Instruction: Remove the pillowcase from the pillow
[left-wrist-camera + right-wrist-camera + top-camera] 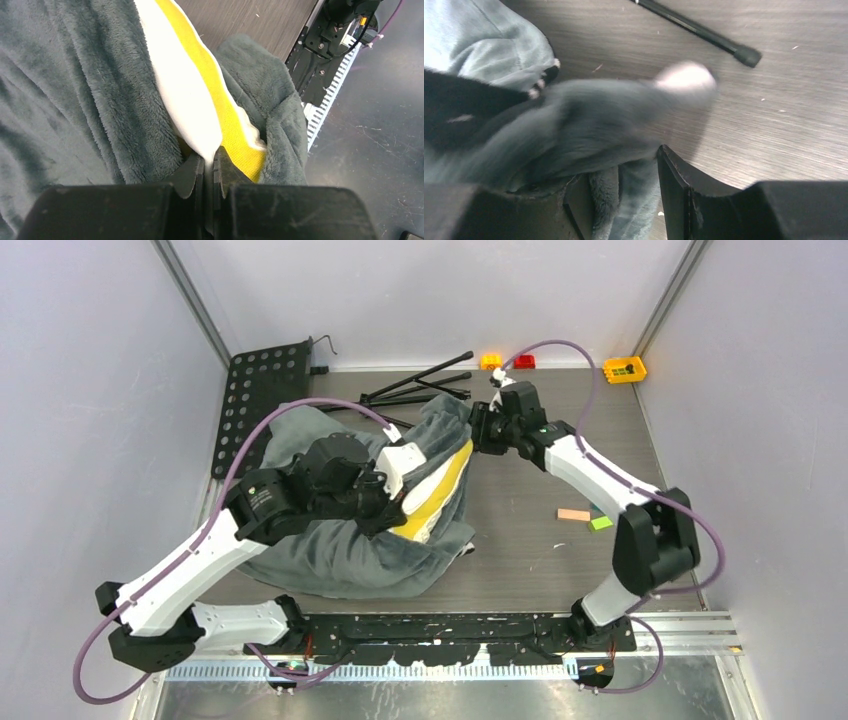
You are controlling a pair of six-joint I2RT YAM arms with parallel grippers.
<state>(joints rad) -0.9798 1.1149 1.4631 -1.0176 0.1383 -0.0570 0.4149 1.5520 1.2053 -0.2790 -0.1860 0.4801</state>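
The dark grey-teal pillowcase [330, 550] lies bunched in the middle left of the table, still round the pillow [440, 485]. The pillow's white face and yellow side band stick out of the opening toward the right. My left gripper [385, 510] is shut on the pillow's white corner [187, 100], beside the yellow band [227, 120]; its jaws [209, 162] pinch the white cloth. My right gripper [478, 430] is at the far edge of the opening. A fold of the fleecy pillowcase [589, 120] runs between its jaws [621, 167], and they are part open. The cloth further out is blurred.
A black perforated plate [262, 400] and black tripod rods [420, 388] lie at the back left; one rod [704, 32] shows beyond the right gripper. Small orange [490, 361], red [524, 361] and yellow [624, 369] bricks sit along the back. An orange block [573, 514] and a green one [600, 523] lie right.
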